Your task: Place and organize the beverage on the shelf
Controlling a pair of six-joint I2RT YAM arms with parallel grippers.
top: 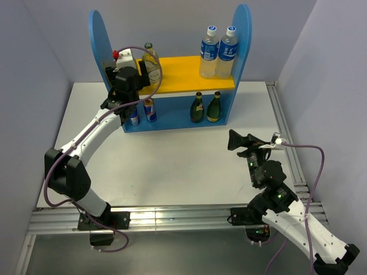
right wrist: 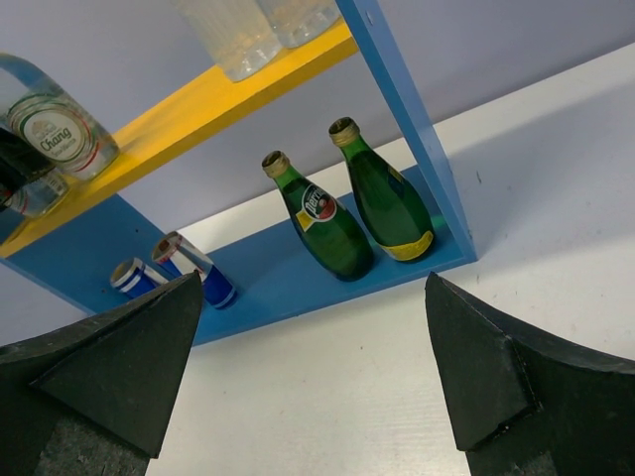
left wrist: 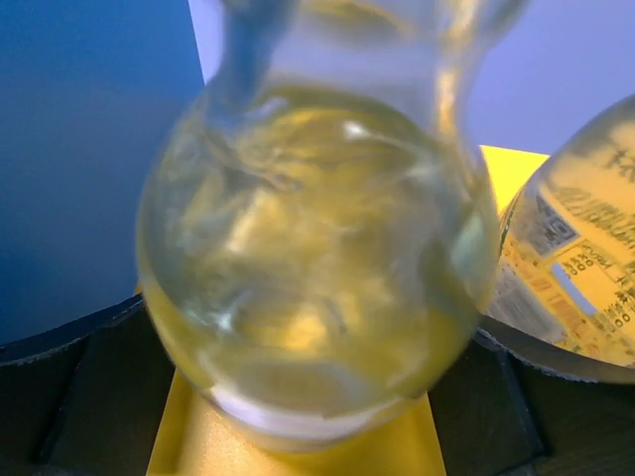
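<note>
Bottle (left wrist: 317,248), neck cropped, stands upright between left gripper (left wrist: 317,332) jaws, grip indeterminate; right gripper (right wrist: 314,297) jaws apart, empty.

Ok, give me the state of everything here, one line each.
Left claw: around one clear glass bottle, grip unclear.
Right claw: open, empty.
Clear glass bottles: upright, yellow board.
Green bottles: upright, lower level.
Cans: upright, lower level.
Plastic bottles: capped, upright, yellow board.

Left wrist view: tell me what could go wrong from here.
1. The clear bottle stands between the left gripper's fingers; a skewed retreat could tip it.
2. The second clear bottle stands close beside it, so a nudge might knock both off the yellow board.
</note>
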